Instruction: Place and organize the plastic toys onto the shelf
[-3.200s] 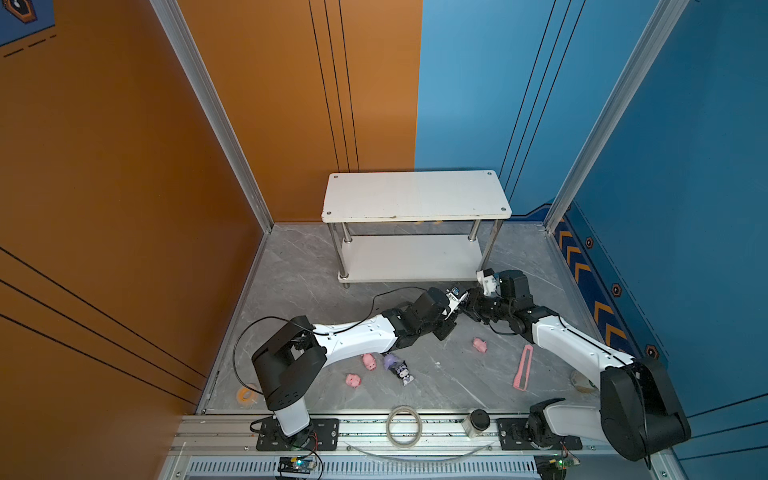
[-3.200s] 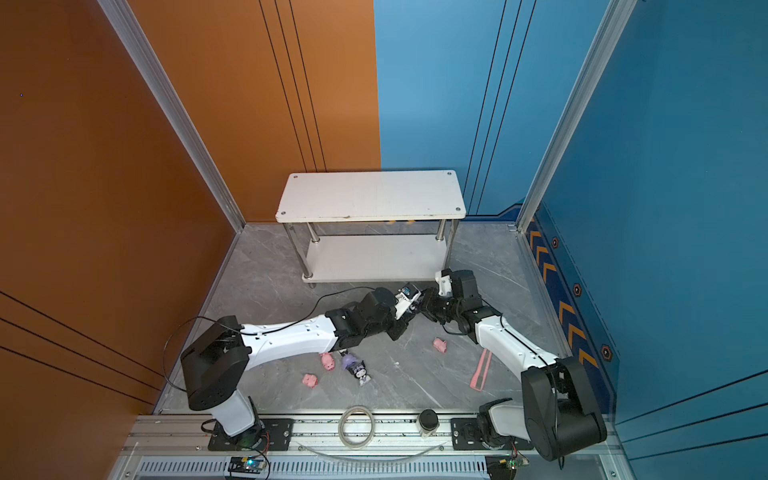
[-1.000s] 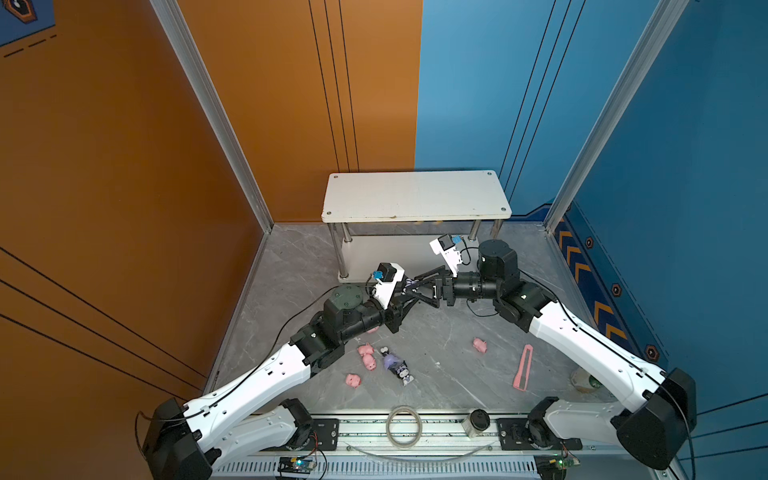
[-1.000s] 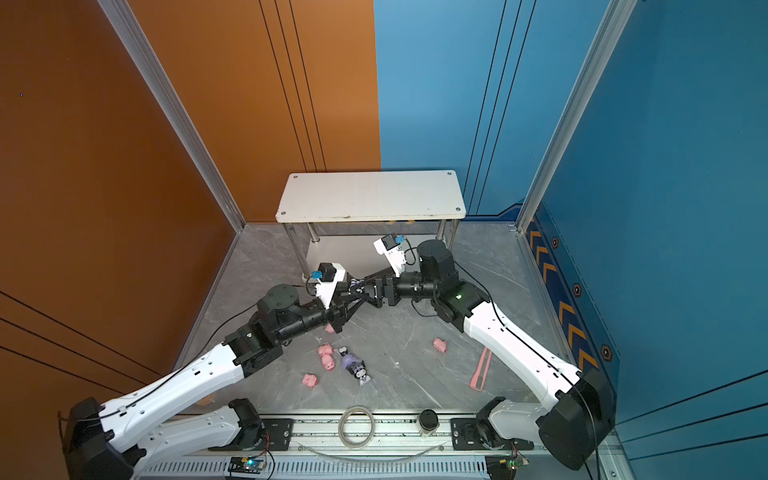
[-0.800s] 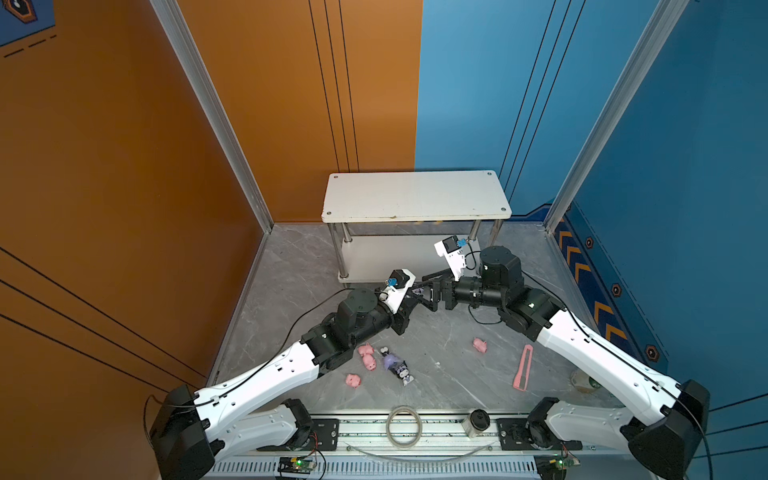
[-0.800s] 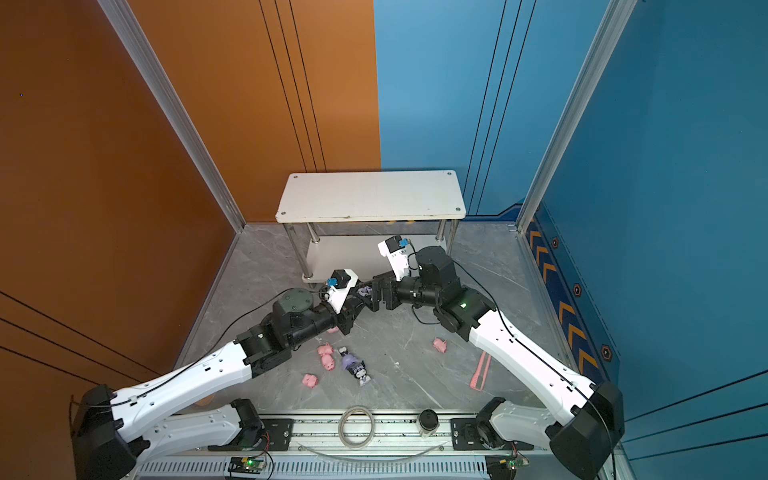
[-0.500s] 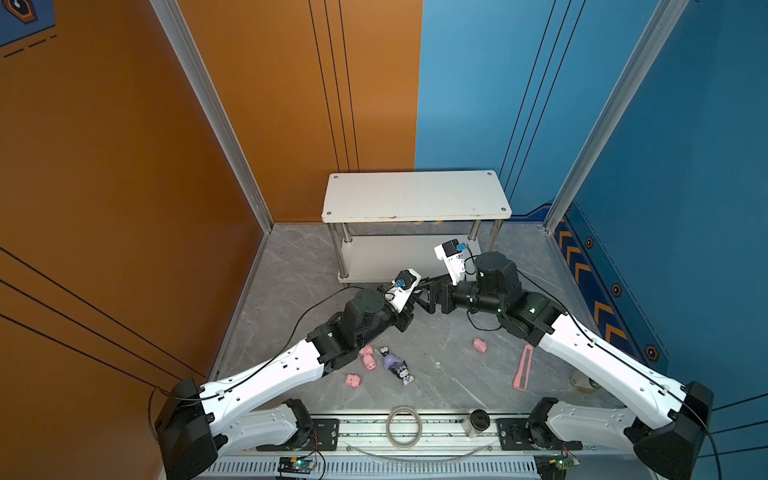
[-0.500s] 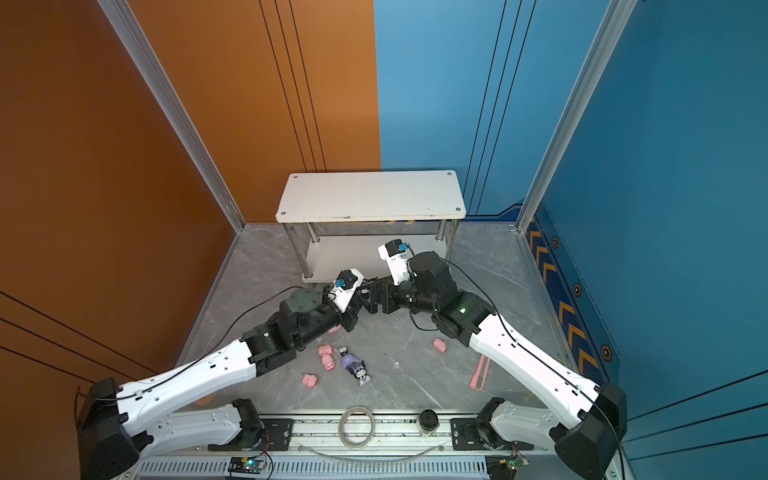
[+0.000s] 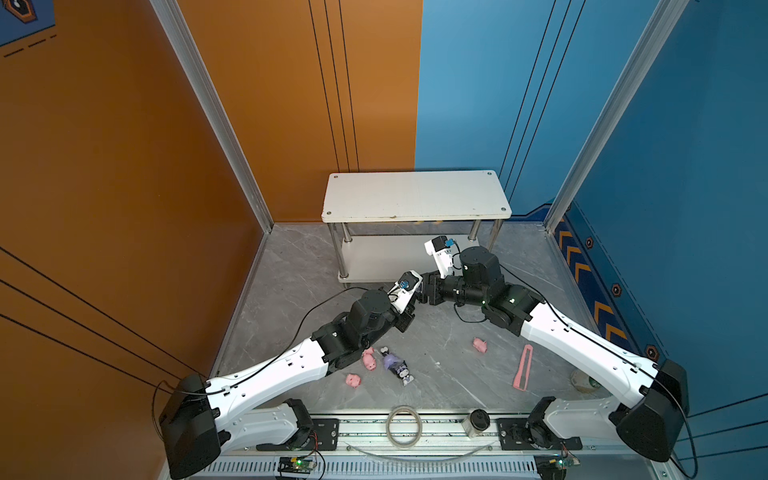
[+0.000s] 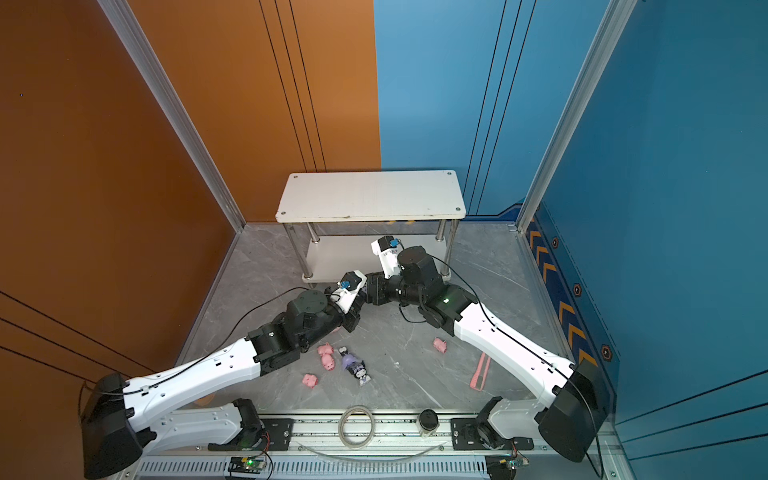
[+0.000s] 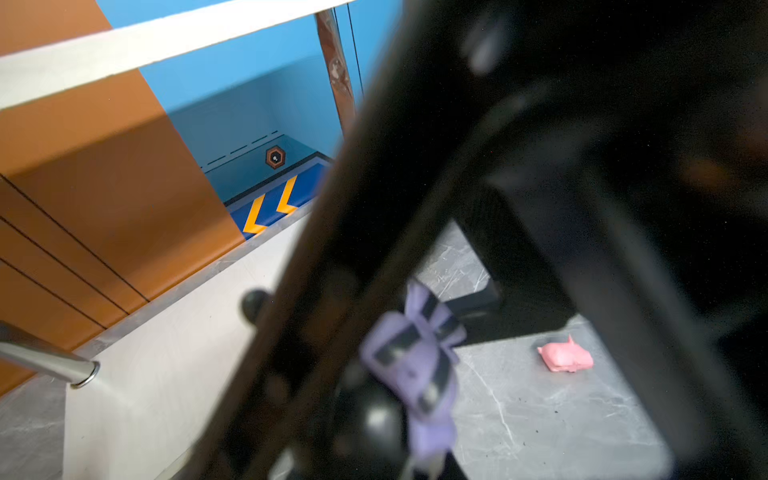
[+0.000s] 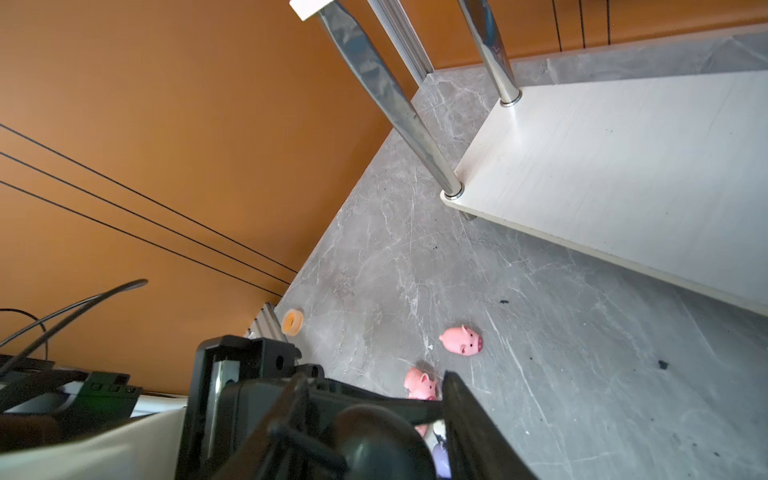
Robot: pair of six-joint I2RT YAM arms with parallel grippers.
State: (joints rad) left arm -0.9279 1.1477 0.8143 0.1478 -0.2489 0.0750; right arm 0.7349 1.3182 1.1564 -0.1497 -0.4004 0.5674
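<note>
In both top views my two grippers meet nose to nose above the floor, just in front of the white shelf [image 9: 415, 195] [image 10: 370, 195]. My left gripper [image 9: 414, 300] [image 10: 360, 298] is shut on a purple cartoon figure [image 11: 411, 365]. My right gripper [image 9: 424, 291] [image 10: 369, 290] has its fingers [image 12: 469, 428] close on either side of the figure's black head [image 12: 374, 440]. On the floor lie pink pigs [image 9: 368, 358] [image 9: 353, 379] [image 9: 480, 345] and a second cartoon figure [image 9: 397, 365]. Both shelf boards are bare.
A flat pink strip [image 9: 523, 368] lies right of the toys, with a round can [image 9: 582, 380] under my right arm. A tape ring [image 9: 402, 426] and a small jar [image 9: 477, 420] sit on the front rail. Chrome legs [image 12: 395, 108] and the orange wall stand close.
Both arms rose from the floor earlier and have now risen higher and drawn together before the shelf. My right gripper's jaws have widened round the figure that my left gripper holds.
</note>
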